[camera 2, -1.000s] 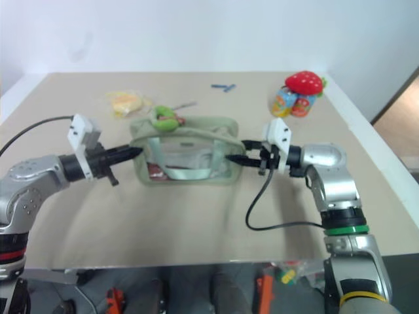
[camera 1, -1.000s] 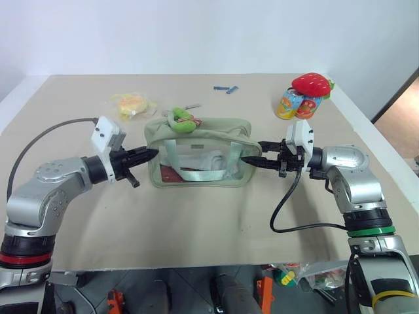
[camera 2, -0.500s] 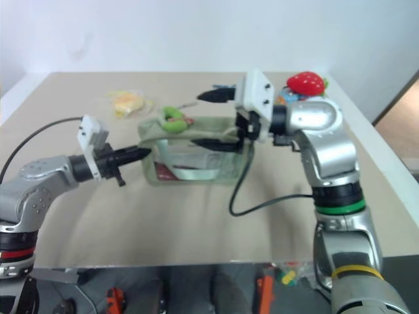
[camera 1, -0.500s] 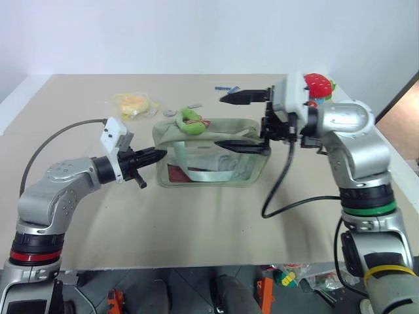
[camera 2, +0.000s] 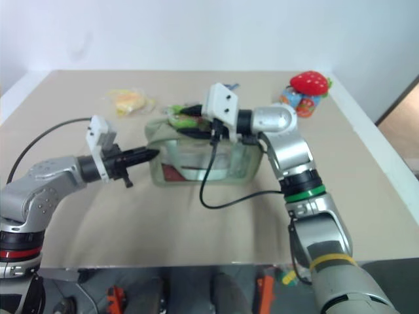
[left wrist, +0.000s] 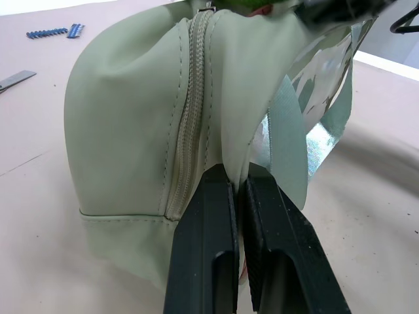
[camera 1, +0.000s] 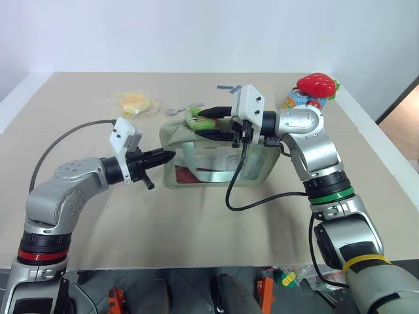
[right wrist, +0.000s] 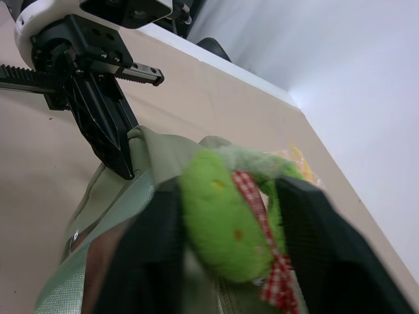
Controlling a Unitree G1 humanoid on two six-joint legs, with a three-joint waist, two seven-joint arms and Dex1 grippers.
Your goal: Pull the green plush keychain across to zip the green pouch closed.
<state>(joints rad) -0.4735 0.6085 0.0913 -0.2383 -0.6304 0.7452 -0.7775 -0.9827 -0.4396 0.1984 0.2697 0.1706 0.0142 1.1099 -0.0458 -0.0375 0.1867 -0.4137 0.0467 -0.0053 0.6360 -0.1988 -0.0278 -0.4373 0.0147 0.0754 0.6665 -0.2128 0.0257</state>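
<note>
The table (camera 1: 78,216) carries the pouch (camera 1: 216,167), which stands upright near its middle with the clear window toward the robot; the zip runs along the top and down the end at the robot's left; the keychain (camera 1: 195,116) sits at the top of the pouch, at that left end.

To do the pull well, I judge the right end effector (camera 1: 211,121) should clench firmly on the plush, then draw it straight along the line of the zip toward the robot's right, keeping low to the teeth so the slider does not jam; the left end effector (camera 1: 167,156) should hold the opposite end fast, giving tension so the fabric does not bunch or slide with the pull.

The right arm reaches across over the top of the pouch, its end effector pointing toward the robot's left and roughly level; in the right wrist view its two fingers (right wrist: 321,242) bracket the keychain (right wrist: 226,219) on both sides, touching or nearly so; whether the grip is fully set I cannot tell.

The left arm extends forward and inward, level; its end effector is clenched, fingertips (left wrist: 226,196) pinching the fabric at the pouch's end just beside the zip.
</note>
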